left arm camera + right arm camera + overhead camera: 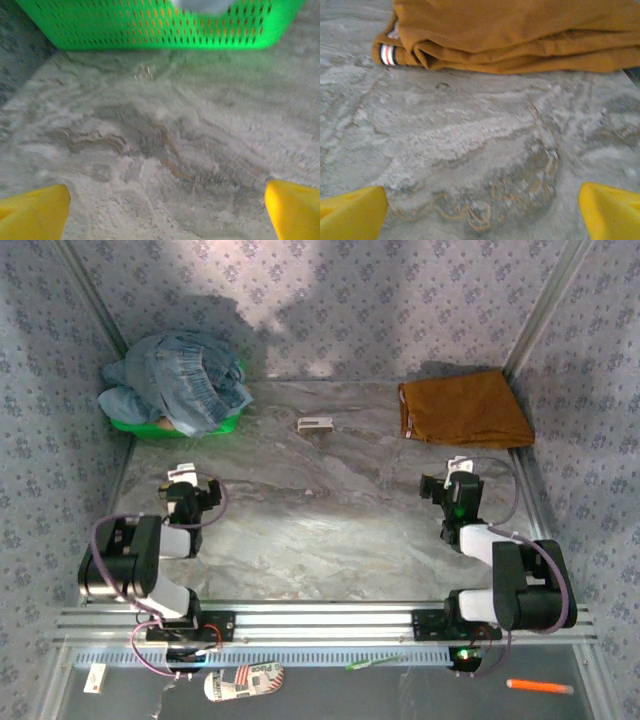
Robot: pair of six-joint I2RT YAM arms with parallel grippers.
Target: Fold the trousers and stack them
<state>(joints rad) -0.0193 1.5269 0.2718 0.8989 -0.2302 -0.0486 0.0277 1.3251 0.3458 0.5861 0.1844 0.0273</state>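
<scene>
The trousers [463,408] lie folded in the upper right of the top view, on the bench [320,530], just ahead of the right gripper [482,210], whose jaws are released and empty. The left gripper [165,207] is also spread wide, facing a green basket [150,25] heaped with blue denim [180,375]. This fold looks done. The next move probably calls for the left arm to lift a garment from the basket.

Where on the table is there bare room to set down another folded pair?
The wide middle of the table, between left gripper and right gripper, is bare. Far left is crowded by the basket of jeans, far right by the folded trousers.
</scene>
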